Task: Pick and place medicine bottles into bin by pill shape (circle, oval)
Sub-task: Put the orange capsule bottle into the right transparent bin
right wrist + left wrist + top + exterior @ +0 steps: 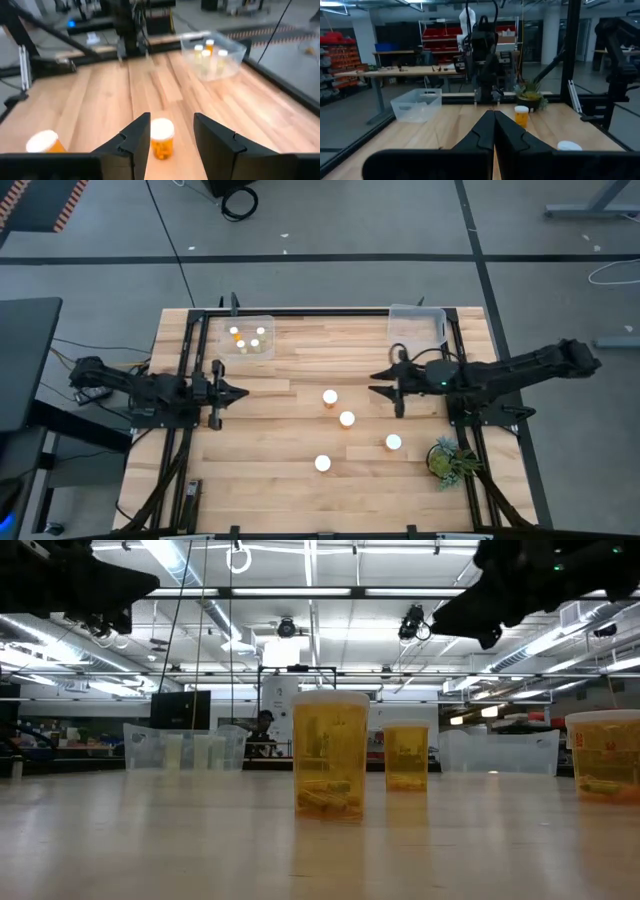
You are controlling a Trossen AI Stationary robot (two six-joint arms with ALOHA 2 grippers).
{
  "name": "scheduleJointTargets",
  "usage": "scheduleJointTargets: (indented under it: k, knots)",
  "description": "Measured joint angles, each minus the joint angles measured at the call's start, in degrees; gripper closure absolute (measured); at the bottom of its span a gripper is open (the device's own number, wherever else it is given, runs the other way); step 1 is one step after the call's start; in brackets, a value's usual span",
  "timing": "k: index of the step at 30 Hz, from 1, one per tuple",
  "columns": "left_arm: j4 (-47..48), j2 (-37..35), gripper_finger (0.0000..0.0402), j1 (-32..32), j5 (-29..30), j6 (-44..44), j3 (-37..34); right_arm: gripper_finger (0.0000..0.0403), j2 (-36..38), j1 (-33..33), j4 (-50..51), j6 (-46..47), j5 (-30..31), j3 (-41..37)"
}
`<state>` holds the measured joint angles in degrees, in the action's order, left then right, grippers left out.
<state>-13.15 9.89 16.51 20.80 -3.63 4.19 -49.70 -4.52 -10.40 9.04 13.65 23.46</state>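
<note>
Hovering above the surface (260, 470), your right gripper (171, 131) is spreading empty fingers toward an upright bottle (161, 138) just ahead; your left gripper (494, 131) is waiting, fingers clenched.

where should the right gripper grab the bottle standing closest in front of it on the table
Grip the bottle across its amber body just under the white cap. It stands upright and round, so any side gives parallel faces. The right gripper already has its fingers open, one on each side, so an approach ahead and down looks best. The neighbouring bottle stands apart, leaving room.
</note>
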Motion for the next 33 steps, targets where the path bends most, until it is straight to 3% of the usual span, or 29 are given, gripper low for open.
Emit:
scheduleJointTargets:
  k: [7,23,33]
  knots:
    - [11.77,-9.96,0.0391,0.83,0.03,1.75,0.0,0.0246,-9.54,0.09,8.27,1.28,-0.65,9.78]
    - [9.97,-8.74,0.0382,2.43,-1.05,1.71,-3.43,0.0246,-28.81,-0.2,30.96,4.46,-3.17,27.9]
    - [9.4,-8.79,0.038,2.4,-0.92,1.53,-3.5,0.0243,-37.98,-5.66,46.85,7.5,-3.23,38.94]
